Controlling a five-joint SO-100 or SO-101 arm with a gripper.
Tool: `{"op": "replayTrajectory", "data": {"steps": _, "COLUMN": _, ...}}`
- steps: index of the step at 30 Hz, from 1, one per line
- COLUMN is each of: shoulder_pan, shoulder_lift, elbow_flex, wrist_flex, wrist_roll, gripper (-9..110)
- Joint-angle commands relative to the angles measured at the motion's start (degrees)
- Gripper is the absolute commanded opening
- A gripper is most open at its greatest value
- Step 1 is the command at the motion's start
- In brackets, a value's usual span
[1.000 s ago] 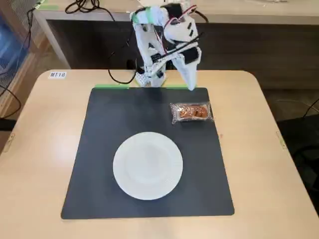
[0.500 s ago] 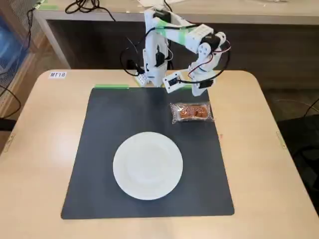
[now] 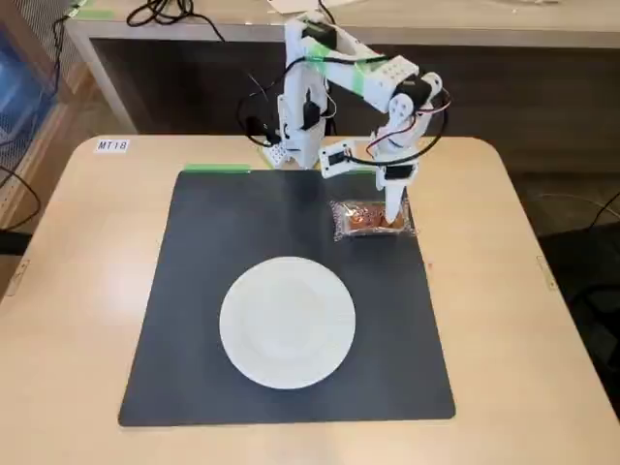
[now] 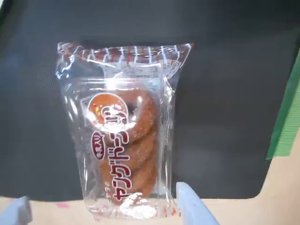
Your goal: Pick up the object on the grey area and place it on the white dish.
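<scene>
One clear doughnut packet (image 4: 123, 136) lies on the dark grey mat (image 4: 229, 84), near its far right edge in the fixed view. Red Japanese lettering runs down the wrapper. My jaws stand apart, straddling the packet's near end, not clamped. White dish (image 3: 287, 322) sits well apart, mid-mat. Tabletop (image 3: 77, 242) label (image 3: 111, 145) reads "MT18".

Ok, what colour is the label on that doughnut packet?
The doughnut packet is clear, with an orange-and-dark-red label carrying white lettering; the wrist view shows it best.
</scene>
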Motion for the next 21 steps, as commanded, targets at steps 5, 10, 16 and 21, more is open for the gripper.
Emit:
{"op": "replayTrajectory", "data": {"steps": 5, "shoulder_pan": -0.5, "shoulder_lift": -0.8, "elbow_flex": 0.9, "wrist_flex": -1.4, "wrist_roll": 3.7, "gripper": 45}}
{"op": "replayTrajectory", "data": {"steps": 10, "shoulder_pan": -0.4, "shoulder_lift": -4.7, "elbow_flex": 2.2, "wrist_flex": -4.2, "wrist_roll": 5.0, "gripper": 44}}
{"op": "replayTrajectory", "data": {"steps": 16, "shoulder_pan": 0.0, "shoulder_lift": -6.5, "elbow_flex": 7.4, "wrist_flex": -12.2, "wrist_roll": 5.3, "gripper": 42}}
{"op": "replayTrajectory", "data": {"steps": 21, "shoulder_pan": 1.6, "shoulder_lift": -7.7, "elbow_flex": 10.5, "wrist_flex": -17.4, "wrist_roll": 3.4, "gripper": 39}}
